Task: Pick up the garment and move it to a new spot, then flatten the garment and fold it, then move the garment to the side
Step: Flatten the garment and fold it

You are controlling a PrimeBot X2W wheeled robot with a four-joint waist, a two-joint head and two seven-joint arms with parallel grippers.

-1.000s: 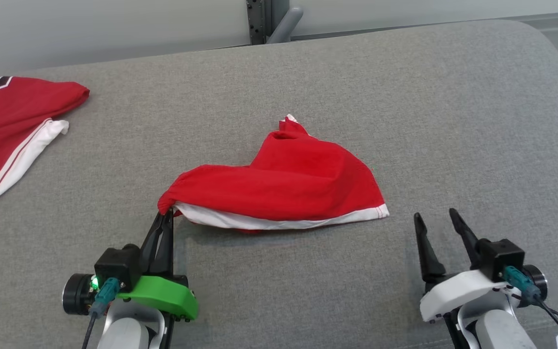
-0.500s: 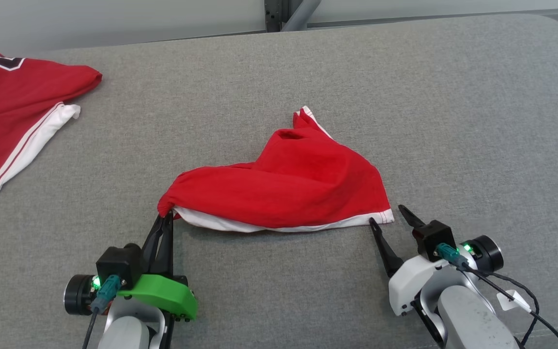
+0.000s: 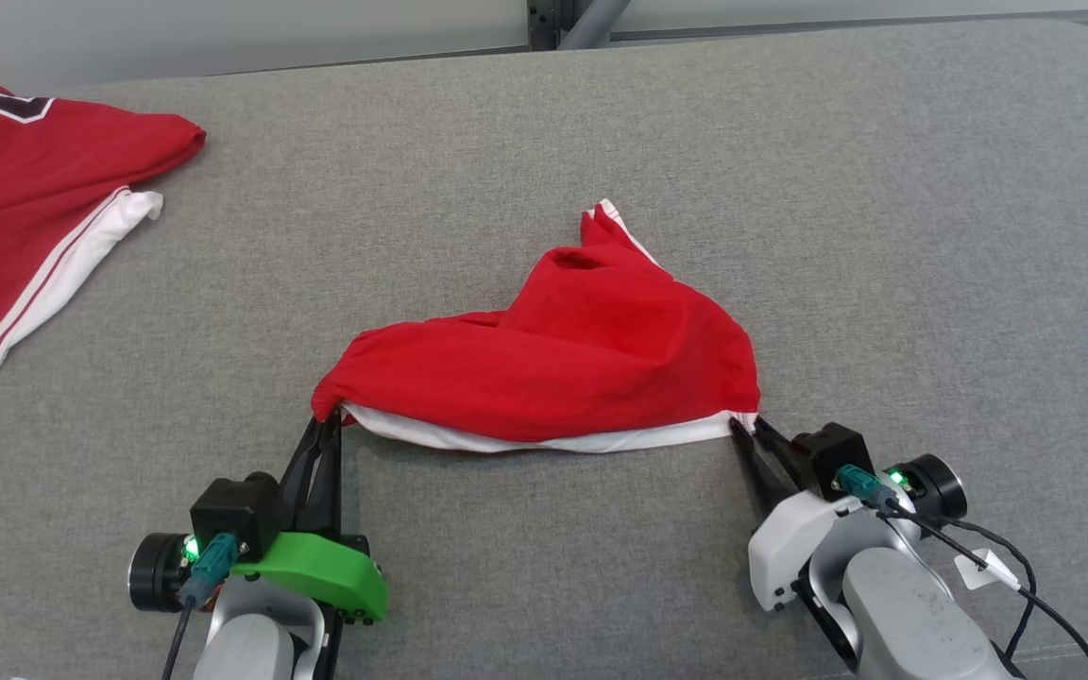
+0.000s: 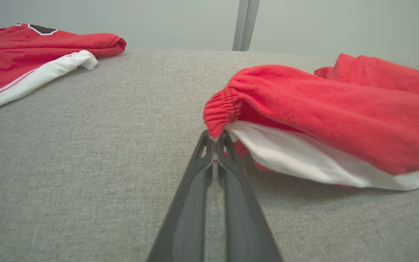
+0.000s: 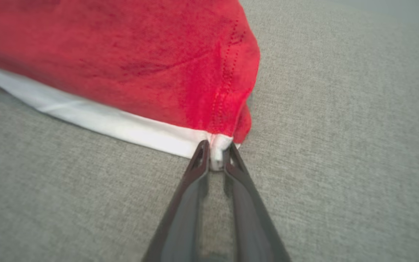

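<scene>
Fingers (image 3: 317,463) of the left gripper (image 3: 327,420) are pressed tight together on the gathered left end of the garment (image 3: 582,368), pinching the puckered edge where red cloth meets the white band. Well apart to their left, at the far back of the grey padded surface (image 3: 506,142), lies a second red top (image 3: 25,189) with a white striped sleeve. In the left wrist view the same fingers (image 4: 191,203) meet at their tips under the elastic red rim of the garment (image 4: 322,109), and the second red top (image 4: 31,47) shows at upper left.

The garment sits near the middle of the surface, toward the front, between the two grippers. It is red with a white band along its near edge. It humps up in the middle, and a small peak of cloth pokes up at its far side. The near edge runs in a shallow sag from one gripper to the other.

At the right end, the right gripper (image 3: 747,427) has its fingers (image 3: 759,467) narrow, closed on the white corner of the hem. The right wrist view shows that corner caught between the tips of the fingers (image 5: 184,203), with the garment (image 5: 122,54) bulging just above them.
</scene>
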